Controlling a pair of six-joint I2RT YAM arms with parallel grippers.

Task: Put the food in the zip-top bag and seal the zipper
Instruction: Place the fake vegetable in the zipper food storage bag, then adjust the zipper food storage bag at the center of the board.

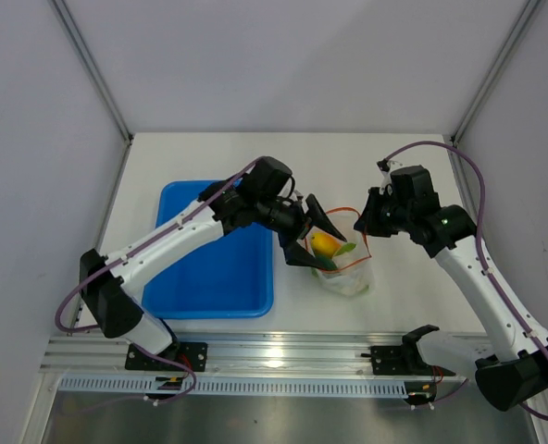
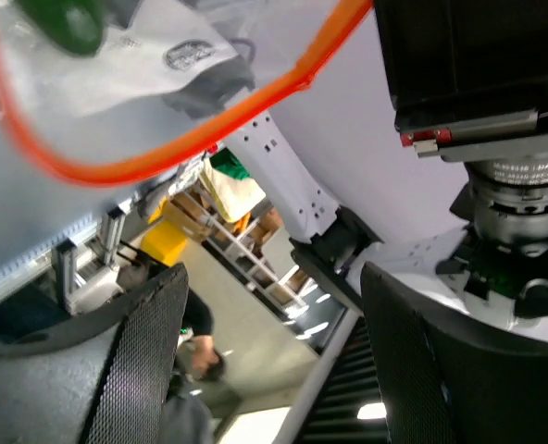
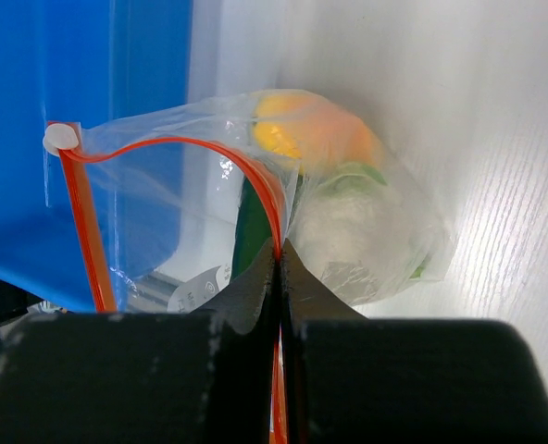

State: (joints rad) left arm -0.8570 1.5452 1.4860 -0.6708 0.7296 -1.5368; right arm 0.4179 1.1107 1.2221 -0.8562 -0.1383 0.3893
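The clear zip-top bag sits on the white table right of the blue tray, with its mouth lifted. Inside it are the orange-yellow fruit, the pale cabbage, a bit of green and the dark green cucumber. My right gripper is shut on the orange-red zipper at the bag's right end and also shows in the top view. My left gripper is open and empty at the mouth's left side. In its wrist view the zipper loops above the fingers.
The blue tray lies left of the bag, under the left arm. A white slider tab sits at the zipper's far end. White enclosure walls stand behind and on both sides. A metal rail runs along the near table edge.
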